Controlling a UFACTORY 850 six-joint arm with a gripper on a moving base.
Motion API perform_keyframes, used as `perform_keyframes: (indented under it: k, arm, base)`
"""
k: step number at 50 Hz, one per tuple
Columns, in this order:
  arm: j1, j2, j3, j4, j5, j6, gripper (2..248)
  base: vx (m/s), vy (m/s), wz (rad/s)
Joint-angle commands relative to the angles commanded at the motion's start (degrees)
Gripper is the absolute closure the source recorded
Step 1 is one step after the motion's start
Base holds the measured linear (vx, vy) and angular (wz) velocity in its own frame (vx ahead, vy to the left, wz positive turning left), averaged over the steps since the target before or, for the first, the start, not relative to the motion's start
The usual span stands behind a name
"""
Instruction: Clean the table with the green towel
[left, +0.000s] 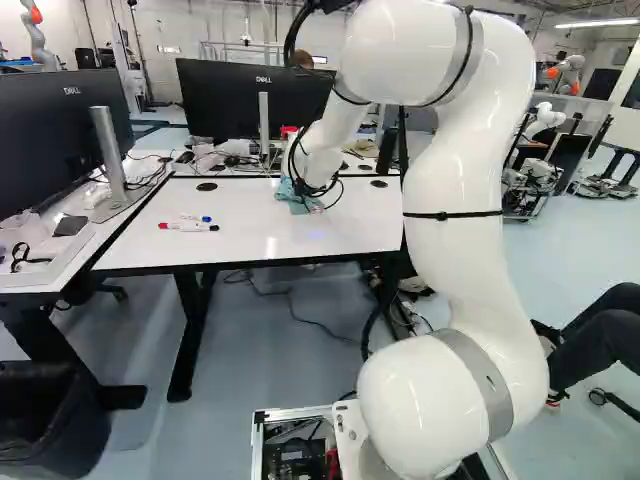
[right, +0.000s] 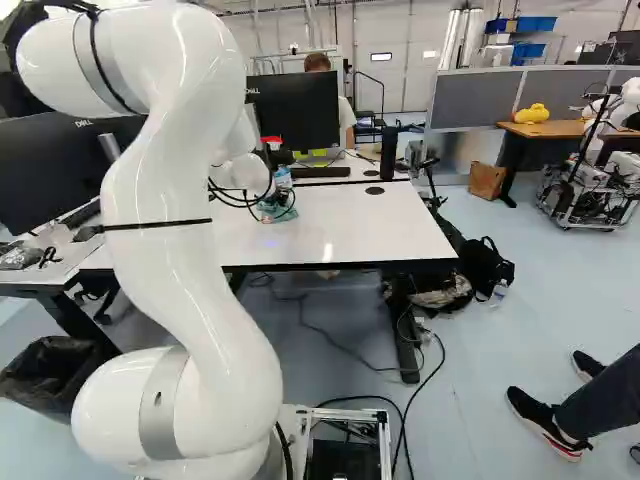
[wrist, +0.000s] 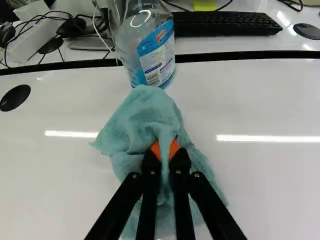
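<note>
In the left base view my gripper (left: 312, 203) is low over the far part of the white table (left: 270, 237), partly hidden by cables. The wrist view has the gripper (wrist: 165, 150) shut on a raised fold of the green towel (wrist: 142, 117), with orange pads pressing it from both sides. The rest of the cloth lies crumpled on the tabletop around and under the fingers. In the right base view the towel (right: 275, 212) shows beside the cables.
A clear bottle with a blue label (wrist: 152, 55) stands just ahead of the towel. Markers (left: 188, 227) lie on the table in the left base view. Beyond the table's far edge are a keyboard (wrist: 225, 23), cables and monitors (left: 225, 95). Another robot (right: 605, 150) stands farther off.
</note>
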Motion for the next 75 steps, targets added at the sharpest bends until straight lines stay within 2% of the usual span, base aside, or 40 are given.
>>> perform_keyframes:
  k: [13,37,53,75]
  arm:
    - [0.43,-2.85,-3.82,0.0,0.0,0.0,215]
    - [3.82,-3.68,-4.95,0.0,0.0,0.0,215]
    - [5.65,-1.42,-1.91,0.0,0.0,0.0,215]
    - [6.67,3.63,4.76,0.0,0.0,0.0,215]
  base:
    - [0.0,0.0,0.0]
    - [0.0,0.0,0.0]
    - [0.0,0.0,0.0]
    - [0.0,0.0,0.0]
